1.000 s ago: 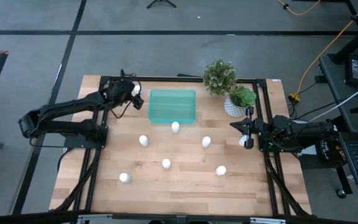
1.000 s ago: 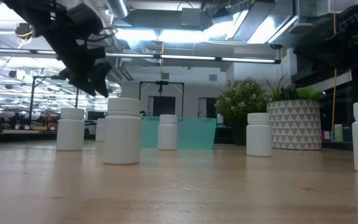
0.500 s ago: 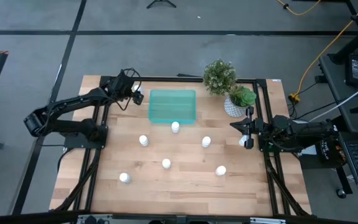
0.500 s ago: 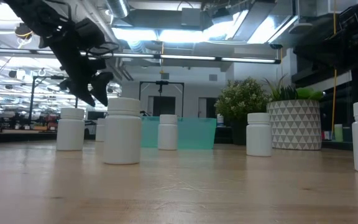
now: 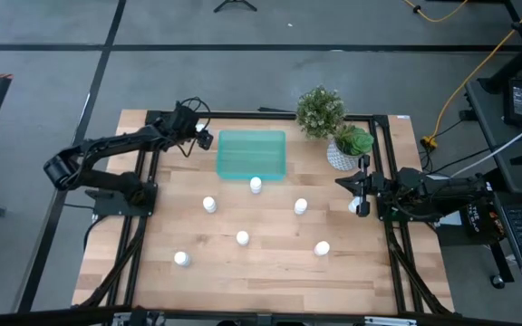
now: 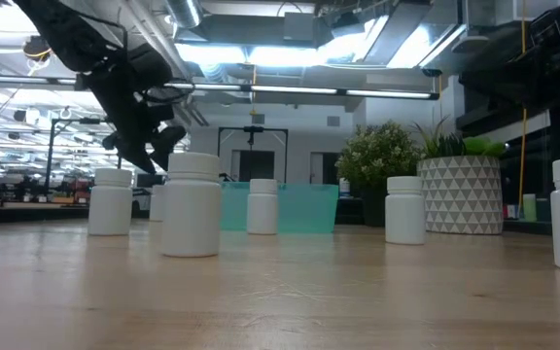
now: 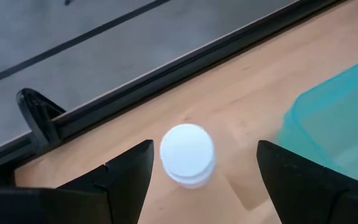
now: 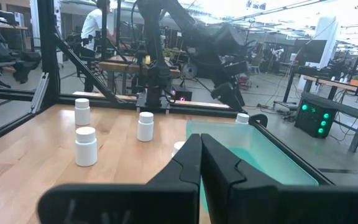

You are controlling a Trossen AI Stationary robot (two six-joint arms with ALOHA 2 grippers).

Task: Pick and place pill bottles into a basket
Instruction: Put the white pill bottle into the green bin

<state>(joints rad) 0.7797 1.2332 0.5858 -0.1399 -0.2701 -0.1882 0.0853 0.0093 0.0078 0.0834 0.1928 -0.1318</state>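
basket (image 5: pixel 251 154): nothing visible inside | pill bottles (image 5: pixel 242 237): standing on table (image 5: pixel 270 272)

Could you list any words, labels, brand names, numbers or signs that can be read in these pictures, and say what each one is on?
None can be read.
The pill bottles show plain white sides with no label.
The basket is plain teal plastic, unmarked.
The patterned plant pot carries only triangles, no lettering.
Any signs in the room behind the table are too small and blurred to read.
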